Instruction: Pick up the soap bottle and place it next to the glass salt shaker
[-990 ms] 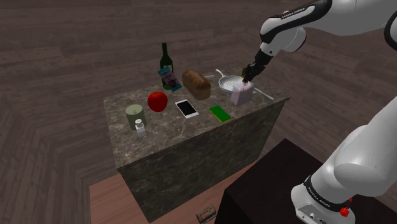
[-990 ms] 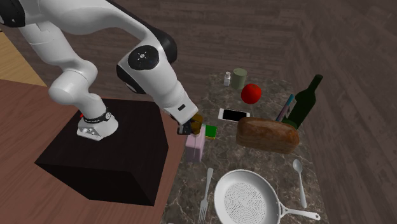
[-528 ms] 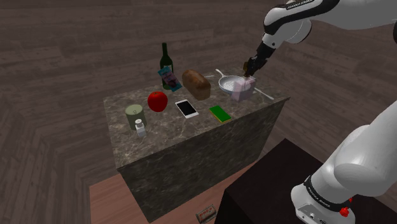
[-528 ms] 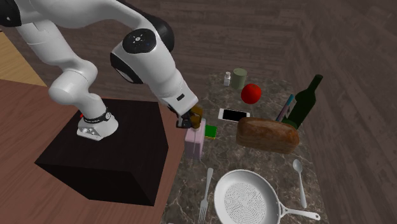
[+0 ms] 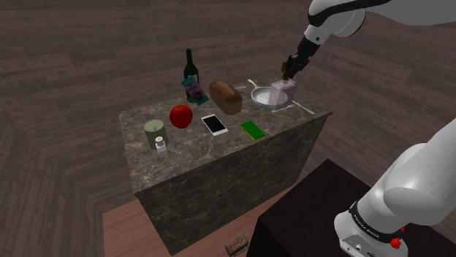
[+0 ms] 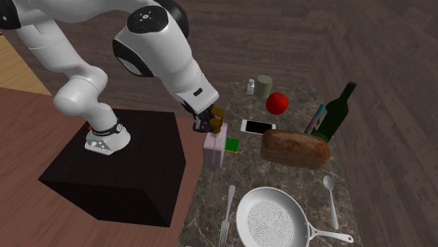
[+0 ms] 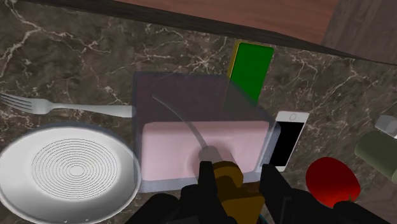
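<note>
Soap bottle (image 7: 202,147): a square, clear-walled body holding pink liquid, topped by a brown pump (image 7: 228,182). The gripper (image 7: 236,173) stands above it, and its two black fingers (image 7: 205,175) pinch the pump from either side. In the shoulder view the soap bottle (image 5: 283,93) hangs below the gripper (image 5: 290,73) at the counter's far corner, apparently just clear of the marble counter (image 5: 194,136), though the gap cannot be confirmed.

In the second exterior view, reading clockwise from the soap bottle (image 6: 215,149):
- the salt shaker (image 6: 250,87) is at 1 o'clock, well apart, beside a green can (image 6: 263,86);
- the phone (image 6: 257,127) is at 2 o'clock, with the red apple (image 6: 276,103) beyond it;
- the green block (image 6: 232,144) is just beside the bottle at 3 o'clock, with the bread loaf (image 6: 295,148) farther out;
- the pan (image 6: 272,217) is at 5 o'clock;
- the fork (image 6: 226,210) is at 6 o'clock.

In the shoulder view the salt shaker (image 5: 161,150) lies at 8 o'clock from the bottle, across the whole counter.

Handling (judgement):
- The body is stiff, with smooth walls that are probably slippery.
- The liquid puts the weight low, making a moderate load.
- The body looks too wide for the jaws, so the pump neck is the sensible place to hold.
- Held there, the body may swing or twist on a fast traverse, so it should be carried upright and slowly.
</note>
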